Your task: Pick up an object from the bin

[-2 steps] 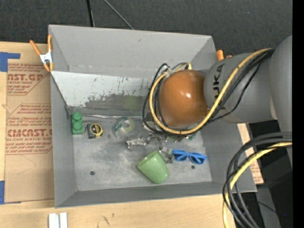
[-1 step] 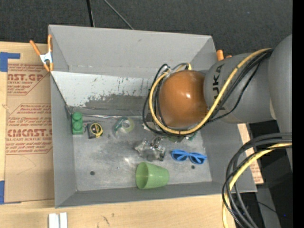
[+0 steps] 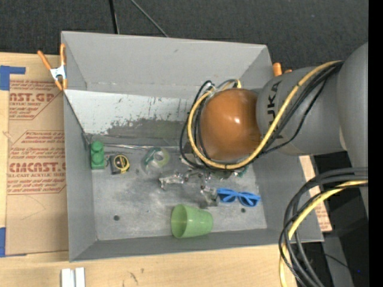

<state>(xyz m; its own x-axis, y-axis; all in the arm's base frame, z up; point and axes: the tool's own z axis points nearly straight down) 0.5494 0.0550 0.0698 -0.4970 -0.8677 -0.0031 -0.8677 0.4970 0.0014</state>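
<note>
My gripper (image 3: 206, 185) hangs low over the middle of the bin floor, mostly hidden under the orange dome on the wrist. Just left of it lies a clear plastic thing (image 3: 173, 179), close to or touching the gripper; I cannot tell which. Blue sunglasses (image 3: 238, 197) lie right beside it on the lower right. A light green cup (image 3: 190, 221) lies on its side a little nearer the front wall.
A clear round tape roll (image 3: 155, 158), a small yellow tape measure (image 3: 120, 164) and a green bottle (image 3: 97, 156) lie in a row toward the left wall. The arm and its cables cover the bin's right side.
</note>
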